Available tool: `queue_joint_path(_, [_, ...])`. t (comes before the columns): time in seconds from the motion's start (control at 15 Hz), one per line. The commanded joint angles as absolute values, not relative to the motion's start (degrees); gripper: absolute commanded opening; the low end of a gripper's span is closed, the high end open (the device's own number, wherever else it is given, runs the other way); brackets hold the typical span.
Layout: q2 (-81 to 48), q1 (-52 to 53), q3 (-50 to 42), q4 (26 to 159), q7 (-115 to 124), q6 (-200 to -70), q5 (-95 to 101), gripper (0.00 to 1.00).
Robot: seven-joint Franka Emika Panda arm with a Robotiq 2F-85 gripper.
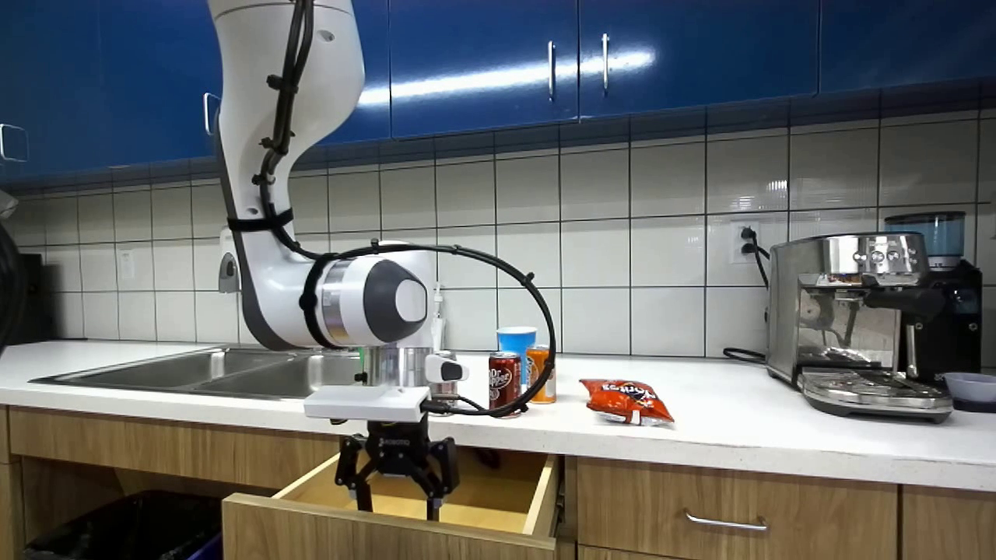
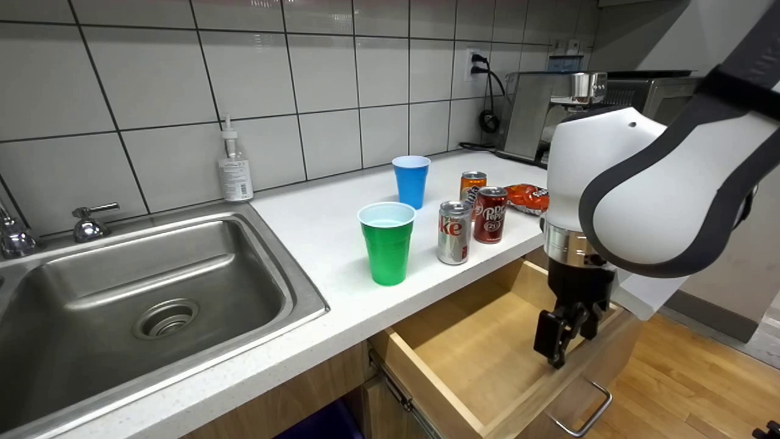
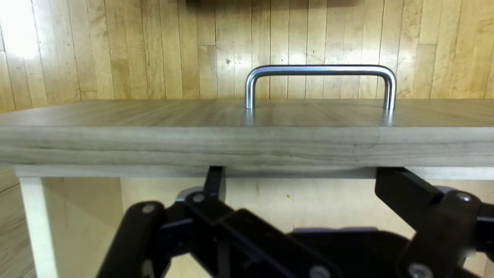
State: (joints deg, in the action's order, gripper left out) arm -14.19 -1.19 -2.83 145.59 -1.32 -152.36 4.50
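Evidently, the gripper [image 1: 398, 512] points down with its fingers [image 1: 363, 498] spread wide and nothing between them, the tips just behind the front panel [image 3: 239, 146] of the drawer [image 2: 481, 341]; whether they touch the wood, I cannot tell. The drawer stands pulled out below the counter [image 1: 724, 412]. Working here calls, I judge, for even contact at both tips and slow, straight force, since a skewed load could bind the drawer. The metal handle [image 3: 320, 70] juts from the panel's outer face. Overhead, the counter's edge covers the drawer's back and limits reach; near it stand a silver can [image 2: 454, 233], a dark red can [image 2: 490, 216] and a green cup [image 2: 389, 250], with an orange can [image 2: 470, 190] and a blue cup [image 2: 412, 186] behind.
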Motion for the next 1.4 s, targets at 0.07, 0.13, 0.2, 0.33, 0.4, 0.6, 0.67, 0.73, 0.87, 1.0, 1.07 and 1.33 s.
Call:
queue_joint_path(0.07, [-11.91,-0.01,-2.14,148.21,0.26,-149.70,4.77,1.00])
queue_joint_path(0.13, [-11.77,0.07,-2.16,148.39,0.37,-149.60,4.88,1.00])
queue_joint_path(0.2, [-11.81,0.05,-2.02,148.44,0.19,-149.35,4.65,1.00])
queue_joint_path(0.33, [-11.85,0.14,-1.95,148.32,0.16,-148.84,4.59,1.00])
queue_joint_path(0.4, [-11.78,0.12,-1.90,148.17,0.12,-148.47,4.43,1.00])
queue_joint_path(0.6, [-10.24,0.16,-1.97,147.40,0.16,-147.04,4.41,1.00])
queue_joint_path(0.67, [-9.71,0.31,-1.97,147.17,0.31,-146.38,4.54,1.00])
queue_joint_path(0.73, [-8.76,0.37,-1.89,146.80,0.19,-145.11,4.40,1.00])
queue_joint_path(0.87, [-7.23,0.51,-1.77,146.00,0.51,-142.14,3.99,1.00])
queue_joint_path(1.0, [-5.23,0.45,-1.55,145.08,0.70,-139.01,3.95,1.00])
queue_joint_path(1.07, [-4.55,0.46,-1.50,144.57,0.88,-137.99,4.12,1.00])
queue_joint_path(1.33, [-2.28,0.31,-1.34,142.12,0.70,-134.59,4.20,1.00])
